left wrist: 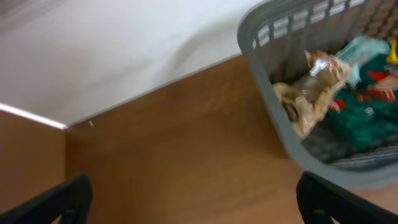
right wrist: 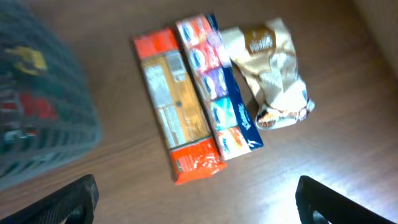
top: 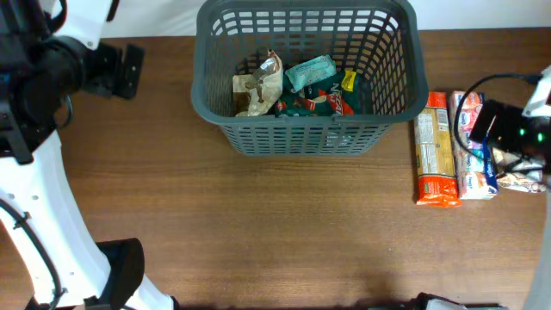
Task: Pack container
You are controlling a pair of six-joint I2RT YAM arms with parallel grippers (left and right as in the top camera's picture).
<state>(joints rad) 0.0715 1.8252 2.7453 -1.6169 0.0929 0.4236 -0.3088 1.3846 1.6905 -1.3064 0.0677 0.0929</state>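
Note:
The container [top: 306, 138], a dark grey slotted basket, stands at the back middle of the table. Inside lie a tan snack bag [top: 258, 86], a teal pack [top: 308, 72], a green and red pack [top: 315, 102] and a small yellow item [top: 348, 80]. My left gripper [left wrist: 196, 208] is open and empty, over bare table left of the container's wall [left wrist: 273, 106]. My right gripper [right wrist: 199, 205] is open and empty, above an orange pack [right wrist: 177, 118], a blue tissue pack [right wrist: 217, 93] and a tan bag [right wrist: 267, 68].
The three loose packs lie side by side right of the container, near the table's right edge; the orange pack [top: 435, 148] is nearest to it. A white wall [left wrist: 112, 50] runs behind the table. The left arm's white links [top: 43, 215] cross the left side.

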